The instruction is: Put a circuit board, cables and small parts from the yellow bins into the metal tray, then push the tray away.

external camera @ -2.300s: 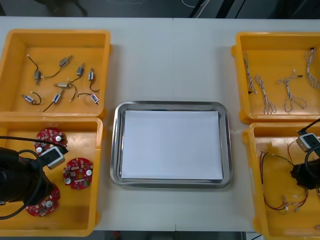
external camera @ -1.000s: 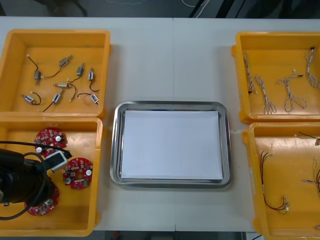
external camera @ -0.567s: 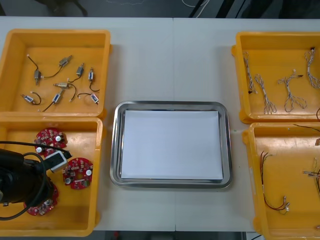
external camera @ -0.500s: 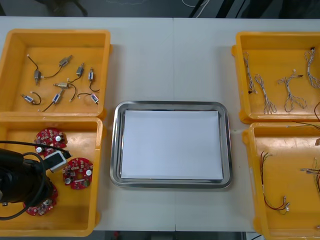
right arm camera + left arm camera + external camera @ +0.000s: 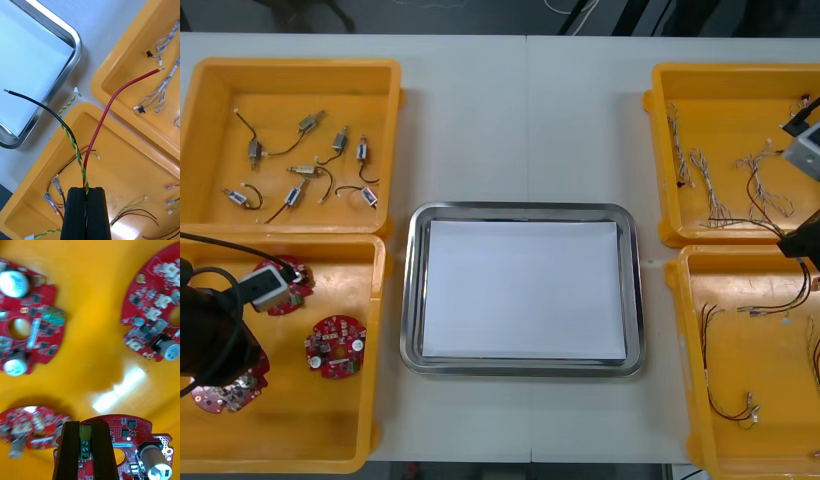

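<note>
1. Left jaws: narrow, clamped on the green terminal block [image 5: 85, 442] of a round red circuit board [image 5: 127, 435]. They stand over the near left yellow bin [image 5: 320, 430], close to its outer wall.
2. Right jaws: pressed together on a bundle of cables [image 5: 83, 168], one red, one black, one twisted yellow and green. They stand at the right edge of the table [image 5: 520, 120], above the seam between the two right-hand bins.
3. Held cables: their long axis runs out from the jaws toward the metal tray [image 5: 412, 300]. In the right wrist view the black cable's bare tip [image 5: 5, 90] shows against the tray's white inside. The red one ends toward the far right bin [image 5: 660, 140].
4. Metal tray: mid-table between the bins, with none of the task's things in it yet.
5. Bearing: the tray lies inboard of both loads, to the robot's right of the board and to its left of the cables. The distances look much alike, but the bundle points trayward, so the right arm is judged to have the easier carry.
6. Stock remaining: three loose boards [image 5: 335, 345] in the near left bin, small metal parts [image 5: 310, 122] in the far left bin, and pale twisted cables [image 5: 710, 195] in the far right bin
</note>
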You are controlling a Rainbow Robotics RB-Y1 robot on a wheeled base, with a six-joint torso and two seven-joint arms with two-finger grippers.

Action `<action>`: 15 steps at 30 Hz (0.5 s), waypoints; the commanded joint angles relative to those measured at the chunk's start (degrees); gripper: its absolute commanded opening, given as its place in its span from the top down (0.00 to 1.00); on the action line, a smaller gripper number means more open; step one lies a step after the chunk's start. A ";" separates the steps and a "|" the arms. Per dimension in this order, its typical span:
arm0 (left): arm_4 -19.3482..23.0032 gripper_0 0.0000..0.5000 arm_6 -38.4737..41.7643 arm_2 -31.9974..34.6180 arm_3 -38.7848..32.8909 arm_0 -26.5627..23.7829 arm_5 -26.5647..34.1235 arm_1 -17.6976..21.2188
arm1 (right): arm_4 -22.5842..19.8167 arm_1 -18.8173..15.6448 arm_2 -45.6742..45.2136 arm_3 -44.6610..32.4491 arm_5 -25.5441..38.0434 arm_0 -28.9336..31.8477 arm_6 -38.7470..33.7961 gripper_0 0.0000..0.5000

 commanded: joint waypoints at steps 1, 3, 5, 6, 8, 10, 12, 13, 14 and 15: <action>3.32 1.00 -5.10 7.63 -2.09 -0.90 5.32 -1.79 | 0.70 -3.36 5.60 -1.30 0.35 -5.57 2.13 1.00; 4.73 1.00 -5.01 10.17 -2.09 -0.90 7.25 -2.76 | 0.97 -3.54 7.27 -1.30 0.35 -6.88 2.13 1.00; 5.25 1.00 -5.01 12.55 -2.18 -1.08 9.54 -3.46 | 1.14 -3.80 9.90 -1.30 0.35 -8.99 2.04 1.00; 5.25 1.00 -5.01 13.43 -2.27 -1.34 10.94 -3.82 | 1.58 -4.06 11.40 -1.30 0.35 -10.40 1.95 1.00; 4.90 1.00 -4.84 13.95 -2.27 -2.13 12.96 -4.61 | 2.11 -4.59 13.33 -1.39 0.35 -11.98 1.78 1.00; 4.55 1.00 -4.31 14.74 -2.80 -3.63 15.86 -5.40 | 3.07 -5.21 15.70 -1.39 0.35 -14.00 1.78 1.00; 4.55 1.00 -3.78 14.74 -3.15 -4.95 18.15 -6.10 | 3.87 -5.47 17.11 -1.48 0.53 -15.41 1.69 1.00; 4.55 1.00 -2.99 14.83 -3.32 -5.74 19.73 -6.72 | 4.39 -5.56 17.73 -1.74 0.44 -15.94 1.69 1.00; 4.55 1.00 -2.20 14.83 -3.50 -6.27 20.52 -7.07 | 4.66 -5.56 18.08 -1.92 0.53 -16.20 1.69 1.00; 4.46 1.00 -0.44 14.83 -4.20 -7.23 21.84 -7.68 | 5.18 -5.65 18.43 -2.36 0.62 -16.64 1.69 1.00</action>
